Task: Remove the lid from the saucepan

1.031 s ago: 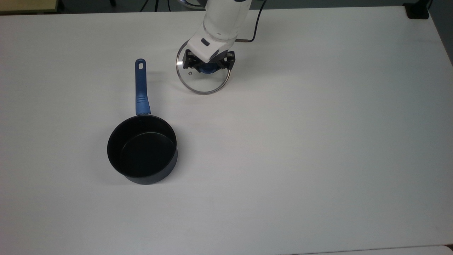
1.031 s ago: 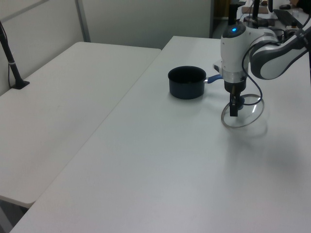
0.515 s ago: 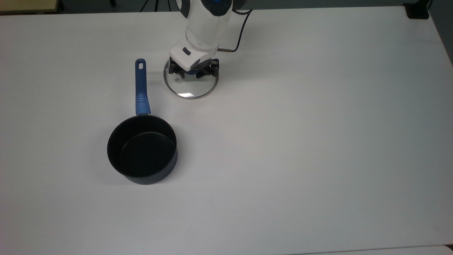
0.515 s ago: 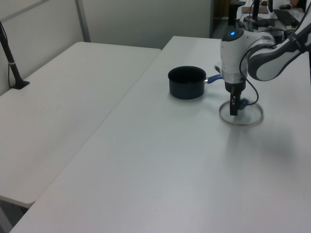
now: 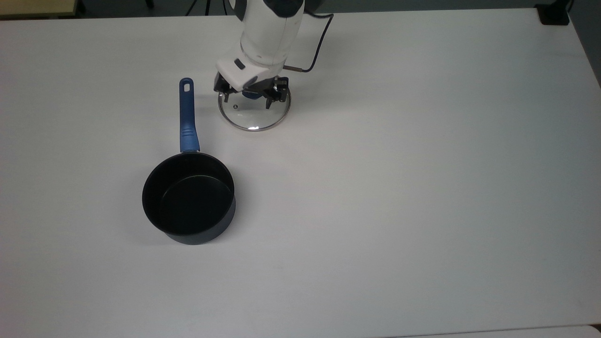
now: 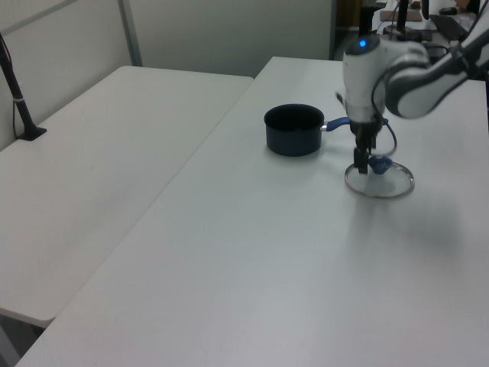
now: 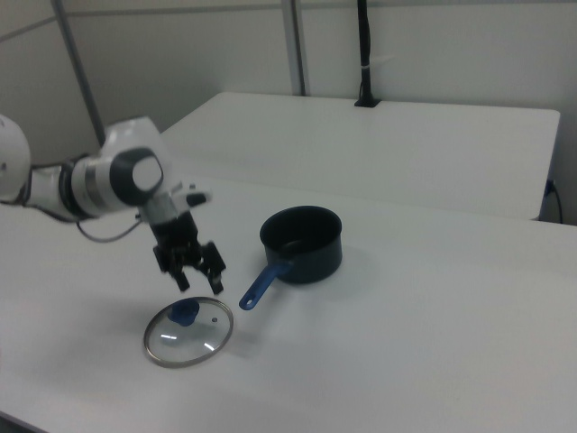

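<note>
the jaws are standing apart and gripping nothing; the gripper (image 7: pixel 200 280) is hanging just above the blue knob (image 7: pixel 185 312) of the lid (image 7: pixel 188 332), with a gap showing between fingertips and knob in the right view. the lid is lying flat on the white bench (image 5: pixel 399 188), knob up, beside the far end of the saucepan's handle (image 5: pixel 186 117) and well apart from the pot's bowl. resting level like that, the glass looks stable, which is likely why the jaws are spread: the lid seems to need no more holding.

the saucepan (image 5: pixel 189 197) is sitting uncovered, its black inside showing, its handle pointing toward the top view's top. judged from this layout, the task's removal is done and only the arm's retreat is left.

the arm (image 6: pixel 397 73) is reaching in from the left view's right, its wrist pointing nearly straight down over the lid. a dark cable (image 5: pixel 317 44) is looping off the wrist toward the top view's right.
</note>
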`<state>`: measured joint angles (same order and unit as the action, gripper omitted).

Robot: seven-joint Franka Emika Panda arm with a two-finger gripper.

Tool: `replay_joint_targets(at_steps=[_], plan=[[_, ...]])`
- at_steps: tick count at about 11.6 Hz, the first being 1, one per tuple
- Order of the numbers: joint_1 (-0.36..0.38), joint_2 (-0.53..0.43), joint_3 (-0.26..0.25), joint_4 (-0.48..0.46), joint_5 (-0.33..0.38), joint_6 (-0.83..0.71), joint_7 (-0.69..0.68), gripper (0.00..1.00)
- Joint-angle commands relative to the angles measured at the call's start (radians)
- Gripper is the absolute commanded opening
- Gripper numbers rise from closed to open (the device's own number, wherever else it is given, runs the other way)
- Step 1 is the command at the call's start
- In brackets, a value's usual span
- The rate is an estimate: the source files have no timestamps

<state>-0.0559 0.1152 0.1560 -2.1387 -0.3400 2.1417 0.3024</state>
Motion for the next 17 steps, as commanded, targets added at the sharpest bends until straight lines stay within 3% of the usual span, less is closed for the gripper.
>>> replay_joint_targets(at_steps=[1, 4, 5, 7, 8, 13, 17], plan=[[0.016, -0.074, 0.002, 0.228, 0.102, -0.215, 0.027, 1.00], [0.002, -0.129, -0.007, 0.396, 0.255, -0.435, 0.052, 1.00], [0.001, -0.159, -0.013, 0.413, 0.301, -0.471, 0.055, 1.00], [0.016, -0.210, -0.087, 0.411, 0.376, -0.505, 0.057, 1.00], [0.005, -0.212, -0.090, 0.413, 0.395, -0.499, 0.040, 1.00], [0.001, -0.171, -0.092, 0.449, 0.326, -0.398, -0.279, 1.00], [-0.015, -0.147, -0.093, 0.474, 0.325, -0.407, -0.298, 1.00]])
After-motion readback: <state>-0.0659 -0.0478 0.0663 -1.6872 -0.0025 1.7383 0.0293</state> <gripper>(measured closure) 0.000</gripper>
